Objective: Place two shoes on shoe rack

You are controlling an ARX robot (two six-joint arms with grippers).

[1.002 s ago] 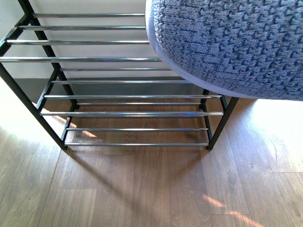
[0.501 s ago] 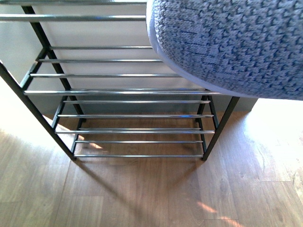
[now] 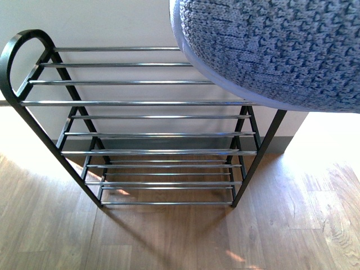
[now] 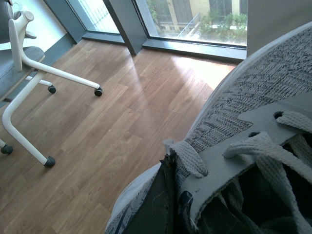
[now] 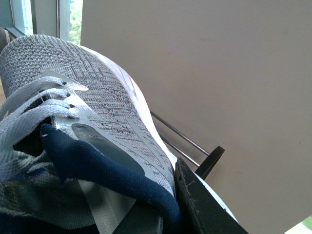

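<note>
A light, floppy knit shoe. Left pincer (image 4: 171, 197) nips the sneaker (image 4: 243, 92) at its lace edge (image 4: 214, 163); right pincer (image 5: 168, 212) clamps the same sneaker (image 5: 97, 87) by its navy collar (image 5: 85, 161), likely the firmer hold.

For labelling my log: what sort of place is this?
Probably an office or home room: brown wood-plank floor, black-framed shoe rack with chrome rods against a pale wall, white wheeled chair base, tall windows.

Grey knit sneaker (image 3: 270, 50), black-and-chrome shoe rack (image 3: 140, 103).
Sneaker mottled grey weave, white sole (image 3: 179, 39), navy collar (image 5: 97, 165), grey laces (image 4: 263, 146); floor (image 3: 169, 242) brown wood-grain, pale sun patches; wall (image 3: 112, 22) off-white.
</note>
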